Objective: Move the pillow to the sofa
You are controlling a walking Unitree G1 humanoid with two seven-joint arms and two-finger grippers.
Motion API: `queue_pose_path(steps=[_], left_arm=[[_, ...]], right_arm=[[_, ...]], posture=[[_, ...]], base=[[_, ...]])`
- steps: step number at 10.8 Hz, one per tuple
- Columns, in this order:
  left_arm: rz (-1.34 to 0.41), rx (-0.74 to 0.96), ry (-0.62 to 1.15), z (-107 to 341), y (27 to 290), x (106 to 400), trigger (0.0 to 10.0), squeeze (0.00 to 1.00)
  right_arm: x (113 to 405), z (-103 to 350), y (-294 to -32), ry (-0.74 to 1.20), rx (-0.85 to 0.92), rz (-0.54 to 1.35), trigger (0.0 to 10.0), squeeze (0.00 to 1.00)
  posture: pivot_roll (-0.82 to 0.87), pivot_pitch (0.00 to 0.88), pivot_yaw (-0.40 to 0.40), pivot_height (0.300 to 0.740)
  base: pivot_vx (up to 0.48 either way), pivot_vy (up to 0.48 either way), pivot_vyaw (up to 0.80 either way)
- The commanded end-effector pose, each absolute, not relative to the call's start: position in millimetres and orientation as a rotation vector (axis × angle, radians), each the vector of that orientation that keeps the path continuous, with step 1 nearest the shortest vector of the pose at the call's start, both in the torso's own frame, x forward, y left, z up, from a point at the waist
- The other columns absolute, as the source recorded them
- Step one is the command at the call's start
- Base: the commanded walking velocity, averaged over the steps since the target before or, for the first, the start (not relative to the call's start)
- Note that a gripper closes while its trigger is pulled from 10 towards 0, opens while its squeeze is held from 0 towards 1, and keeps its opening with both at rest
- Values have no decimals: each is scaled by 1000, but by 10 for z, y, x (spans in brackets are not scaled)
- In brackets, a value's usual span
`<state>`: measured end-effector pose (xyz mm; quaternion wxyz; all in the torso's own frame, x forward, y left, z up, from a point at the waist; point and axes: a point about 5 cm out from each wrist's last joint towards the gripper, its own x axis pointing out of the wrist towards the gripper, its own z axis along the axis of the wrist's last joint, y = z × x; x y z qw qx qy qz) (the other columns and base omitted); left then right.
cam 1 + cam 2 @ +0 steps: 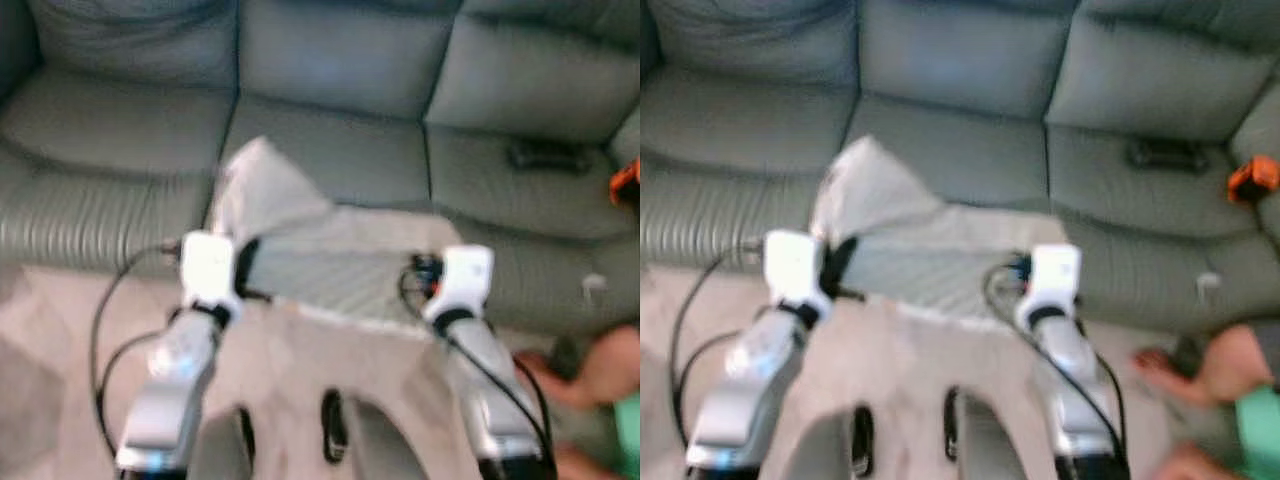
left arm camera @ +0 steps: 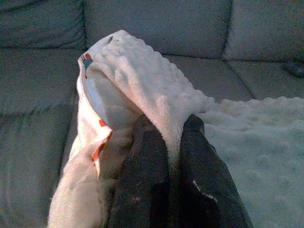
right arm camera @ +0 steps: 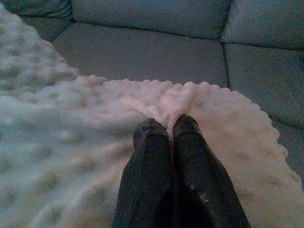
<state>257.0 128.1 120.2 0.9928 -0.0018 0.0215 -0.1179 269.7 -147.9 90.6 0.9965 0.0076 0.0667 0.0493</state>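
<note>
— So, where is the pillow [image 1: 330, 255] sitting relative to the grey-green leather sofa [image 1: 330, 110]?

— It is hanging over the front edge of the sofa's middle seat cushion, held up by both arms. It is a white, bumpy-textured pillow; one corner is sticking up toward the sofa's backrest, and the wide lower part is spreading across the seat front.

— What is the left pincer [image 2: 167, 127] doing?

— Its two black fingers are pressed together with a fold of the pillow's fabric caught between them, at the raised corner. A small label with red and blue marks is showing on the pillow's edge there, on the side away from the sofa's middle.

— And the right pincer [image 3: 164, 126]?

— It is pinching a puckered bit of the pillow's edge too, fingers closed tight around it, with the sofa's seat cushions lying beyond.

— Anything else on the sofa?

— A dark, flat object [image 1: 548, 156], too blurred to identify, is lying on the sofa's right seat cushion, and something orange [image 1: 1252, 178] is sitting at the sofa's far right end. In front of the sofa, low on that same side, part of a person [image 1: 600, 372] is showing.
</note>
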Motion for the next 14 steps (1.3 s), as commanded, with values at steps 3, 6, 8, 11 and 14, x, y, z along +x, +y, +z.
queue_pose_path(steps=[3,6,8,11,14], left_arm=[[-259,-13,42,1186,1183,2568,10000,0],[-225,-3,27,1188,1237,2597,10000,0],[-116,-12,36,1179,1416,2699,10000,0],[-112,8,66,1101,1446,2746,10000,0],[-109,-1,55,1112,1501,2761,10000,0]], right_arm=[[2695,950,-1563,105,-44,107,10000,0],[2684,913,-1517,121,-56,140,10000,0],[2694,928,-1484,114,-81,162,10000,0],[2754,939,-1569,116,-103,125,10000,0],[2742,936,-1582,113,-97,106,10000,0]], posture=[[-33,289,-82,740],[-34,299,-83,740],[-39,318,-79,740],[-46,325,-74,740],[-45,323,-76,740]], base=[[336,0,0],[0,0,0],[0,0,0],[0,0,0],[0,0,-296]])
